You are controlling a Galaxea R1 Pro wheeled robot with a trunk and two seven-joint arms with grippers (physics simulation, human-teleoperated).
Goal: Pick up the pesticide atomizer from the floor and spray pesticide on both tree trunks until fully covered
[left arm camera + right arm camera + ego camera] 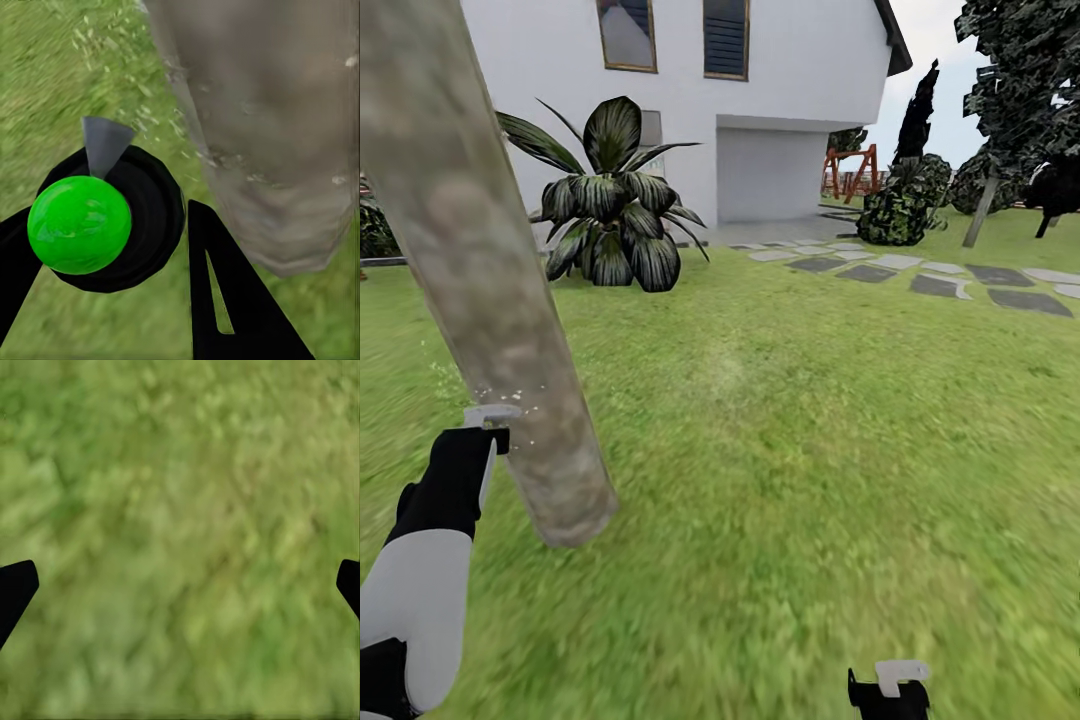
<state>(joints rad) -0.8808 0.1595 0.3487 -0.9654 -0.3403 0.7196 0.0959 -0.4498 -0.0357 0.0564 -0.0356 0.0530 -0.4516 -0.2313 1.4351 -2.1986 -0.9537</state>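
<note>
At the left of the head view, the left gripper (488,432) is raised just beside the tree trunk (480,270), a thick, pale, mottled column leaning across the lawn (780,450). The left wrist view shows its black fingers (240,300) clenched on the pesticide atomizer (105,221): a black round body with a bright green ball on top and a grey cone-shaped nozzle (103,142) aimed past the bark. Small pale flecks dot the trunk near the nozzle (whether any liquid is inside the atomizer cannot be told). Behind the trunk stands a broad-leaved dark plant (610,200) before a white house (760,90). Further right, grey stepping stones (920,275) cross the grass toward dark shrubs (905,205). At the lower right edge, the right gripper (890,690) hangs over grass, its fingertips (13,589) spread wide apart, holding nothing.
</note>
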